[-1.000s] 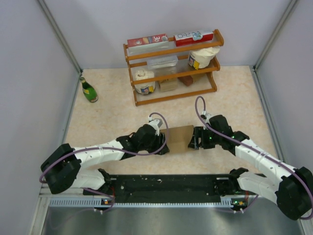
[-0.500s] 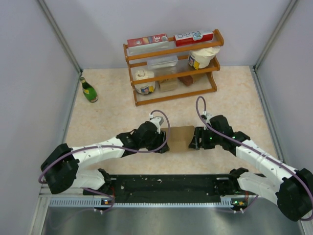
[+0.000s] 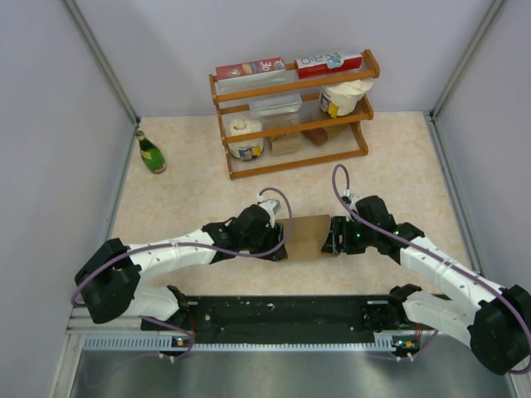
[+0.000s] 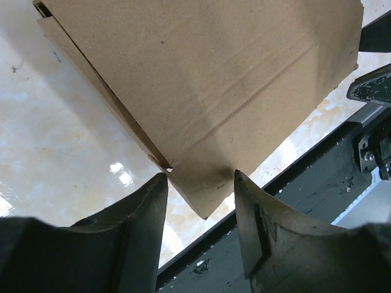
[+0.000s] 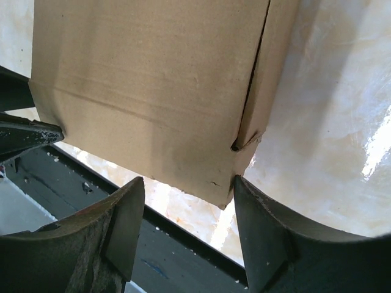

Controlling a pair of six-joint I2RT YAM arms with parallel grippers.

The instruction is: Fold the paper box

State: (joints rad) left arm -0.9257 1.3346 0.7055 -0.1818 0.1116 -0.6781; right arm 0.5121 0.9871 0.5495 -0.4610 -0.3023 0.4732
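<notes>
Box [image 3: 305,235] steadied from both ends for your fold: left pincer [image 4: 200,177] straddles corner, grip unclear; right pincer [image 5: 188,182] open.

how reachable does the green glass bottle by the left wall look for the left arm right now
probably yes, once it backs off: the left hand straddles a corner of the plain brown cardboard box. the green glass bottle stands alone on the marbled table on that arm's side, nothing between them.

Brown paper box [image 5: 153,79] corner betw. right hand [image 5: 187,183] fingers; jaws apart
</notes>
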